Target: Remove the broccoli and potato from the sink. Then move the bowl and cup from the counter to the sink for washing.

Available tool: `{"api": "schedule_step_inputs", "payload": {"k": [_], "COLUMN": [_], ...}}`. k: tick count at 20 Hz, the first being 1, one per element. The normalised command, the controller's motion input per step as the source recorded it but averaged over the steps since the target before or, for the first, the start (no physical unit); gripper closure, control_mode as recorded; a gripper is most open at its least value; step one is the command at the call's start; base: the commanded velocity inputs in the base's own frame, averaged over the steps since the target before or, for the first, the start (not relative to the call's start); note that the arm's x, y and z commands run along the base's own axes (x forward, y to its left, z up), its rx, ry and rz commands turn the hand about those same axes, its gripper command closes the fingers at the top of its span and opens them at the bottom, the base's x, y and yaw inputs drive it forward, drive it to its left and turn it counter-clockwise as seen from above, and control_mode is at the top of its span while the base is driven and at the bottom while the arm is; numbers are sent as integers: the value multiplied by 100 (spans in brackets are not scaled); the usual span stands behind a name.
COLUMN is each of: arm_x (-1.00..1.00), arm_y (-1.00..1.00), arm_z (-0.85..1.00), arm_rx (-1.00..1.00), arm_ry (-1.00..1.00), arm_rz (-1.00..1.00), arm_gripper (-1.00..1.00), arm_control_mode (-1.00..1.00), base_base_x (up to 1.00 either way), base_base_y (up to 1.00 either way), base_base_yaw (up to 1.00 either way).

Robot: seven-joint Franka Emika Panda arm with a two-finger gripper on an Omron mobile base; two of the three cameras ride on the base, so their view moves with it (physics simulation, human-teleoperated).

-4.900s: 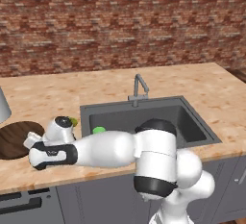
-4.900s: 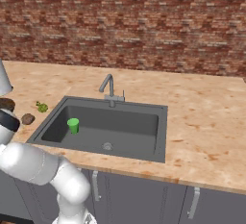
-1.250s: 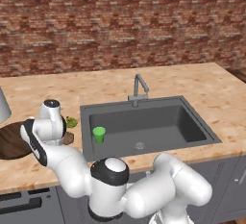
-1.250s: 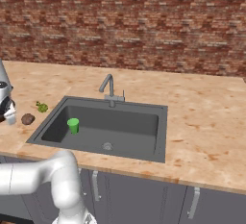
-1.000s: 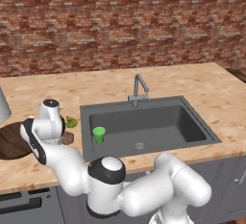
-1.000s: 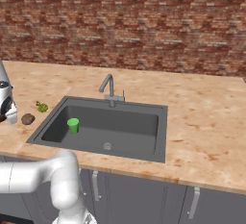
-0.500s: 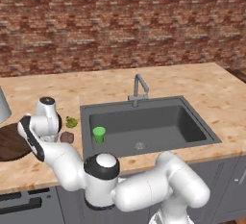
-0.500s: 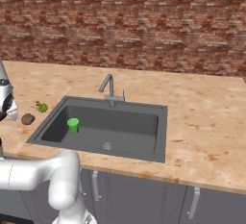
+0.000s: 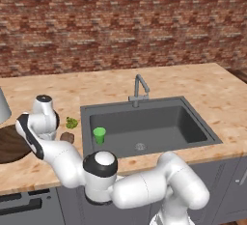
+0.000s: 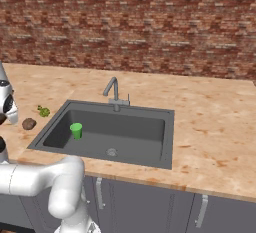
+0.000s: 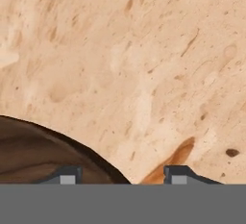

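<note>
The dark wood-grain bowl (image 9: 8,144) lies on the beige counter (image 9: 159,81) at the far left. My hand (image 9: 42,118) hangs over its right edge. In the hand view my gripper (image 11: 120,177) is open and straddles the bowl's rim (image 11: 33,148): one fingertip (image 11: 67,175) is over the bowl, the other over bare counter. The green cup (image 9: 99,134) (image 10: 76,130) stands upright in the left end of the sink (image 9: 193,122). The broccoli (image 9: 71,122) (image 10: 44,111) and the brown potato (image 9: 67,137) (image 10: 29,123) lie on the counter just left of the sink.
A grey faucet (image 9: 139,86) rises behind the sink, and a small drain (image 9: 140,147) sits in its floor. A pale vessel (image 9: 2,105) stands at the far left behind the bowl. A brick wall backs the counter. My arm curls low along the counter's front edge.
My hand has shifted slightly left, from beside the broccoli and potato toward the bowl. The cup, broccoli and potato have stayed in place.
</note>
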Motion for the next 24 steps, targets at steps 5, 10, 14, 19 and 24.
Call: {"api": "schedule_step_inputs", "payload": {"k": [5, 10, 14, 19, 24], "arm_x": [-17, -19, -20, -18, -13], "arm_y": [9, 0, -2, -6, -8], "arm_z": [-11, -6, 4, 21, 29], "arm_rx": [0, 0, 0, 0, 6], "arm_ry": [0, 0, -10, -24, -26], "arm_rz": [0, 0, 0, 0, 0], "arm_gripper": [100, 100, 100, 100, 100], "arm_control_mode": [-100, -100, -100, -100, -100], "base_base_x": [0, 0, 0, 0, 0], "base_base_y": [0, 0, 0, 0, 0], "base_base_yaw": [0, 0, 0, 0, 0]}}
